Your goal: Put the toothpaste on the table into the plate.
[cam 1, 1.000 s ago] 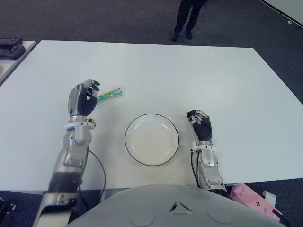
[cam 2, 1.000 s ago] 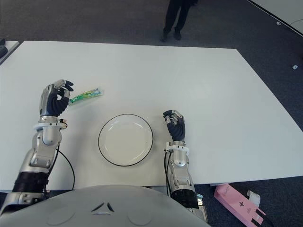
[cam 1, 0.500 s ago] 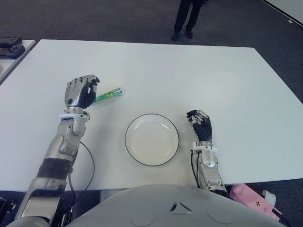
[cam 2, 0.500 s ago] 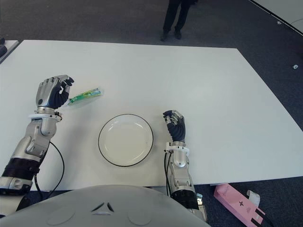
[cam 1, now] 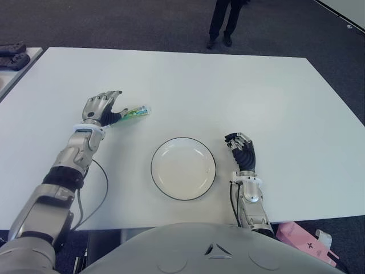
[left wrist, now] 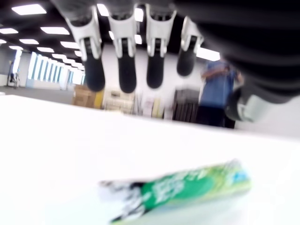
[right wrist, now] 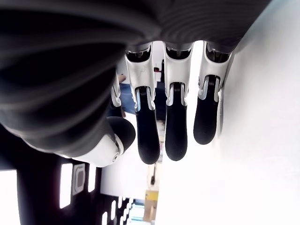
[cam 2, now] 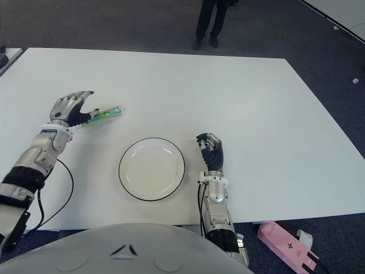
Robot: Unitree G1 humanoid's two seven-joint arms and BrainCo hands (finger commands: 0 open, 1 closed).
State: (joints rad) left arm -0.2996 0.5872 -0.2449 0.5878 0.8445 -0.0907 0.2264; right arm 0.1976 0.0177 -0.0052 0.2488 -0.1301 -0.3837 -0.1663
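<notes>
Left hand (cam 1: pixel 102 108) hovers fingers spread over the toothpaste (cam 1: pixel 134 112), gripping nothing; the tube lies flat on the desk (cam 1: pixel 239 85), up-left of the plate (cam 1: pixel 183 168). Right hand (cam 1: pixel 242 150) sits right of the plate, loosely curled, empty.

A broad white rectangular table (cam 1: pixel 228 85) fills most of the view, set on dark grey carpet floor (cam 1: pixel 114 23). Beyond the table's far edge a person in dark trousers and shoes (cam 1: pixel 223 23) stands on the carpet, and off the table's far left corner some dark grey objects (cam 1: pixel 12 56) lie on a second pale surface. Just past the table's near right corner sits a pink box with a small dark cross mark (cam 1: pixel 299 238).
</notes>
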